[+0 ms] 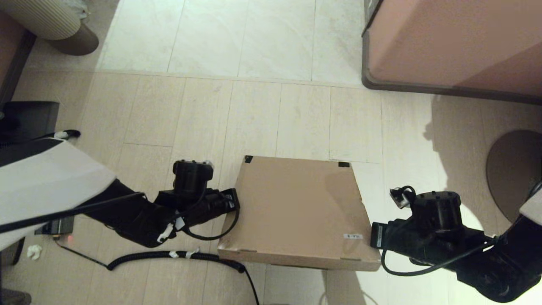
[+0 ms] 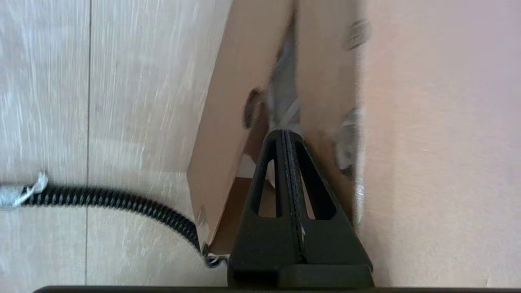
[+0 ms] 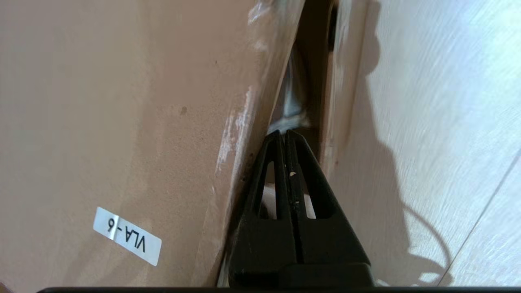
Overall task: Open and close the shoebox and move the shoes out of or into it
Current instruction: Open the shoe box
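Shoebox [image 1: 296, 207] on the floor [image 1: 254, 110] between both arms, lid slightly ajar. Left gripper [image 2: 286, 134] at its left edge, jaws clenched, tip in the lid gap. Right gripper [image 3: 285, 133] likewise at the right edge, jaws clenched. Pinkish-brown cabinet [image 1: 457, 42] far right.

Brown cardboard shoebox [image 1: 296, 207] on floor, lid slightly raised, white label.

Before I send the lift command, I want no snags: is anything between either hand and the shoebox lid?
Nothing visible. The left hand and right hand, both closed, sit at opposite side edges of the shoebox.
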Robot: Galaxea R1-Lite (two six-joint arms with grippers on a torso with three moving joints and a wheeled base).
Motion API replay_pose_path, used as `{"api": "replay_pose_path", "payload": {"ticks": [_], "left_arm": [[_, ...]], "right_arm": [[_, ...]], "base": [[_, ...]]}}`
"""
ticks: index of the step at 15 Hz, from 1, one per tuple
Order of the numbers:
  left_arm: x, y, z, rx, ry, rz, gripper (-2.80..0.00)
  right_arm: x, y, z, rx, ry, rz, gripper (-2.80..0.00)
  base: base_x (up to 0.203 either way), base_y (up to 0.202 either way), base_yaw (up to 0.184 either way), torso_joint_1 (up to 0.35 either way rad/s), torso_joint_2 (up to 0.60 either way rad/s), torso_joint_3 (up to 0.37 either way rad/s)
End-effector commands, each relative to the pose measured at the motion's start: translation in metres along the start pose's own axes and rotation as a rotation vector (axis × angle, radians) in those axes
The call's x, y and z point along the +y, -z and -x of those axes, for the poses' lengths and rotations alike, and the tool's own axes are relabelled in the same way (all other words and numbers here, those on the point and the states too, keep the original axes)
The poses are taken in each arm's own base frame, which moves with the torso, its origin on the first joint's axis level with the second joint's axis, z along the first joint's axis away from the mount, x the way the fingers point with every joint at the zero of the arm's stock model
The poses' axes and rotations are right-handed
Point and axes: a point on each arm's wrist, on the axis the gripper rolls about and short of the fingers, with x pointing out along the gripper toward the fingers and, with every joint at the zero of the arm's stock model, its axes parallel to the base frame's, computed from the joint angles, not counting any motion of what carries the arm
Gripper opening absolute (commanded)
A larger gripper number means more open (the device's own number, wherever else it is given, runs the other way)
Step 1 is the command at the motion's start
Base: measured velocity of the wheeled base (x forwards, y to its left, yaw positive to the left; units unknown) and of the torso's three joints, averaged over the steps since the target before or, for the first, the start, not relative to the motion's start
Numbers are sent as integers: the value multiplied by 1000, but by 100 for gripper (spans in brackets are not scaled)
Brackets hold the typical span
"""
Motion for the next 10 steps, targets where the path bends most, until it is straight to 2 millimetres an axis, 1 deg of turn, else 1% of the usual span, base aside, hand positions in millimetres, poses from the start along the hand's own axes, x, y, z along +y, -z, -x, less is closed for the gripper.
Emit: {"api": "replay_pose_path", "payload": {"ticks": [1, 4, 7, 10], "left_arm": [[-6, -15, 14, -56, 22, 6, -280], [-13, -33, 24, -97, 41, 18, -280], [-22, -53, 27, -144, 63, 31, -280], [-30, -75, 27, -176, 74, 34, -280]], "right_arm": [[14, -30, 20, -84, -26, -8, -280], [20, -52, 31, -100, -22, -53, -280], [27, -69, 42, -106, -56, -143, -280], [38, -88, 54, -91, -129, -256, -280]], "base": [[0, 0, 0, 0, 0, 0], [0, 0, 0, 0, 0, 0], [0, 0, 0, 0, 0, 0], [0, 0, 0, 0, 0, 0]]}}
